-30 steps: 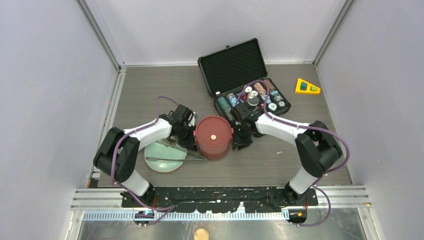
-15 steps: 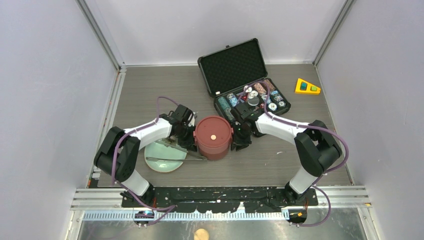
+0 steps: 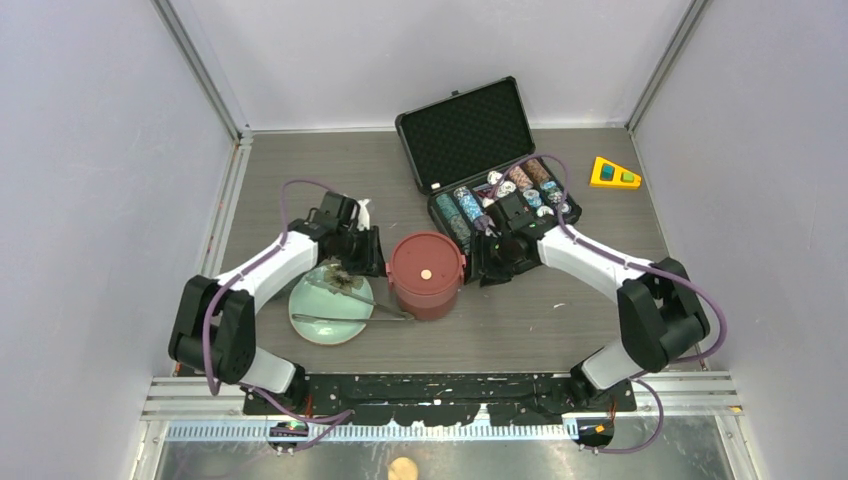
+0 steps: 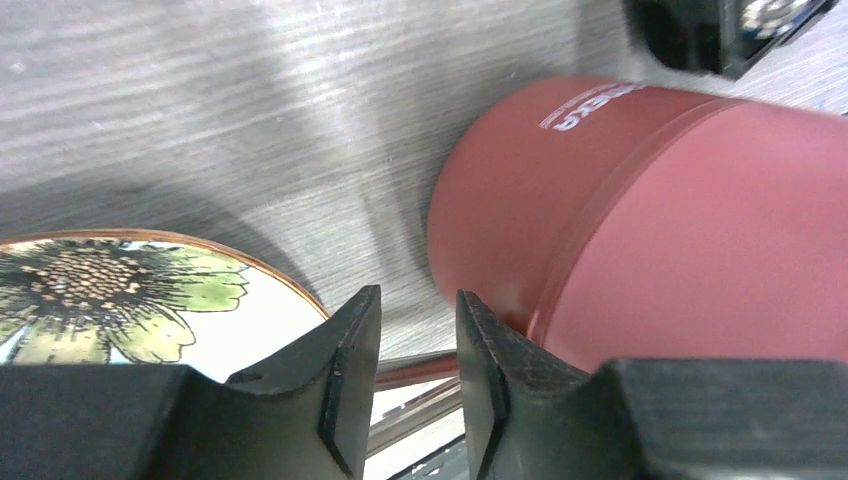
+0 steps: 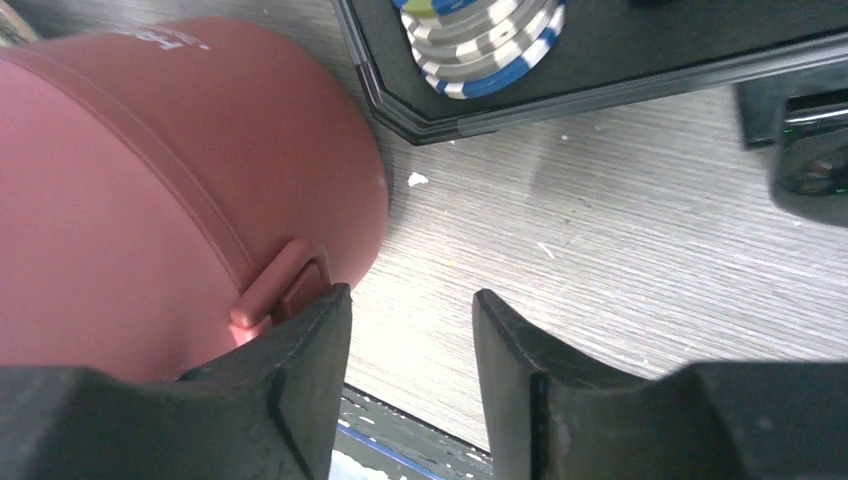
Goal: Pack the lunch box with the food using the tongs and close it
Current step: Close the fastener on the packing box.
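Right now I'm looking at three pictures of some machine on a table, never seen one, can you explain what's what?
This is a robot with two arms, each ending in a two-finger gripper. The wide picture looks down from above. The other two come from cameras on the wrists, so the dark shapes there are the fingers. On the table are a red lunch box, a green plate with tongs lying across it, an open black case of poker chips and a yellow wedge. The left gripper and right gripper sit either side of the lunch box, both open, holding nothing.
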Available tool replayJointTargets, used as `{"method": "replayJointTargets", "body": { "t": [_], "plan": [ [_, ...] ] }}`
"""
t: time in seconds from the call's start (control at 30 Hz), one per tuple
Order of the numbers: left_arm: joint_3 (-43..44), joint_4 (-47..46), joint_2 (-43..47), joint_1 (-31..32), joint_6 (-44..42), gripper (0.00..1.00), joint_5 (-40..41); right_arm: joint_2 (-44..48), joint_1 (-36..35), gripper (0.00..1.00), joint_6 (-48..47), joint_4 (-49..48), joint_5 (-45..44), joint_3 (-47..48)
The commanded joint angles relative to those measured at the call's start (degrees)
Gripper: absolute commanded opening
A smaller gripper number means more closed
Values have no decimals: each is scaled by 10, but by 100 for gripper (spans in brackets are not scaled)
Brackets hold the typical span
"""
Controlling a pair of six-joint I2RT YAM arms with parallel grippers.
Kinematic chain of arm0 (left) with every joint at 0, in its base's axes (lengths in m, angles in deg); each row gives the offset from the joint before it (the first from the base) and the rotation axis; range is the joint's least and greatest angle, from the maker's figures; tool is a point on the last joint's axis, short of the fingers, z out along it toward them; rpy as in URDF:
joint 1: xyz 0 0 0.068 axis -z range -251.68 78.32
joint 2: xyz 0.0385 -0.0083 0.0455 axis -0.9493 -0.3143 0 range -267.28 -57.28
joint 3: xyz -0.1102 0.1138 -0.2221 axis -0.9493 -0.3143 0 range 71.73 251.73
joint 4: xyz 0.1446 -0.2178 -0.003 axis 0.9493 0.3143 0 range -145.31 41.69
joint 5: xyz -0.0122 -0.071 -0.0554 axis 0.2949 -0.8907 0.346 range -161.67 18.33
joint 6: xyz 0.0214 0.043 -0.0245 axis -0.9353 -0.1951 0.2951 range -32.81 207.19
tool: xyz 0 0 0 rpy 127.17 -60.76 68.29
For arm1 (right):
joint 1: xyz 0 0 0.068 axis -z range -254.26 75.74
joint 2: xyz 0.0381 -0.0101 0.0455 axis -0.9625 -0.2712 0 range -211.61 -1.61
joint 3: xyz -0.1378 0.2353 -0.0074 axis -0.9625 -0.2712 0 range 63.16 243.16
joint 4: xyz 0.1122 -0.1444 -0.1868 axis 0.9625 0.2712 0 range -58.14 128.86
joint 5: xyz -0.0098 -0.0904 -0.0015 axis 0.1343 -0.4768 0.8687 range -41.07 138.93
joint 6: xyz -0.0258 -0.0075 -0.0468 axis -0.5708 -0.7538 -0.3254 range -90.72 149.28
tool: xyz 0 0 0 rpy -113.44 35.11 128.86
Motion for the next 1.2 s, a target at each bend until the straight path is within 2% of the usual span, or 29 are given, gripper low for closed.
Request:
{"method": "replayJointTargets", "body": {
  "t": [0.0, 0.07, 0.17, 0.23, 0.33, 0.43, 0.57, 0.7, 0.8, 0.87, 1.0, 1.17],
  "plan": [
    [39, 14, 46, -30, -33, 39, -17, 50, 30, 57, -41, 5, 25, 9],
    [48, 35, 60, -58, -51, 46, -11, 65, 55, 61, -64, 25, 22, 13],
    [73, 61, 84, -96, -106, 54, -10, 92, 98, 75, -111, 54, 31, 25],
    [96, 83, 100, -106, -169, 60, -24, 109, 117, 82, -160, 74, 42, 42],
    [115, 130, 136, -107, -289, 69, -84, 129, 131, 85, -236, 106, 59, 79],
    [103, 162, 171, -106, -376, 69, -171, 139, 130, 87, -313, 132, 118, 125],
    [77, 182, 191, -106, -441, 66, -248, 119, 117, 87, -338, 143, 152, 198],
    [48, 141, 197, -93, -424, 61, -273, 84, 76, 87, -363, 156, 137, 262],
    [32, 104, 191, -55, -399, 59, -255, 65, 36, 86, -398, 173, 130, 297],
    [25, 77, 183, -31, -387, 58, -230, 58, 5, 86, -424, 176, 112, 305],
    [25, 31, 150, -24, -356, 52, -227, 61, -62, 83, -474, 167, 84, 298],
    [36, -12, 122, -25, -335, 46, -222, 47, -93, 73, -501, 165, 80, 301]
  ]
}}
